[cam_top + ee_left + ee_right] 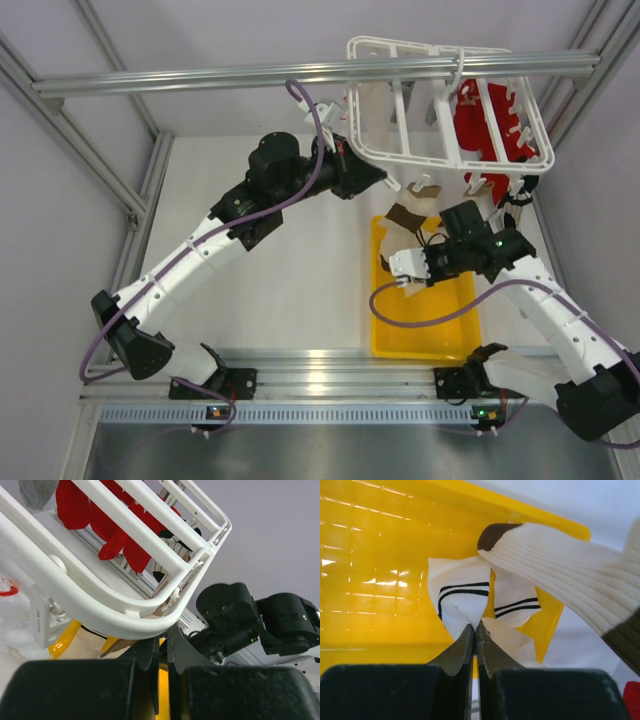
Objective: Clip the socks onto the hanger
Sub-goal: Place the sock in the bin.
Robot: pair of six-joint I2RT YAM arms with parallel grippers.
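Observation:
The white hanger (440,150) hangs tilted from the top bar at the back right. A cream and brown sock (415,208) dangles from its near edge. My left gripper (387,181) is at the hanger's near-left rim. In the left wrist view its jaws (162,641) stand nearly together under the rim (125,622), and their tips are hidden behind it. My right gripper (404,281) is over the yellow tray, shut on a white sock with thin black stripes (462,600). A ribbed cream sock with a brown toe (560,565) hangs beside it.
The yellow tray (385,335) lies at the front right, under my right gripper. A red garment (488,125) hangs from the hanger's right side. Aluminium frame bars run across the top (200,78) and along the near edge.

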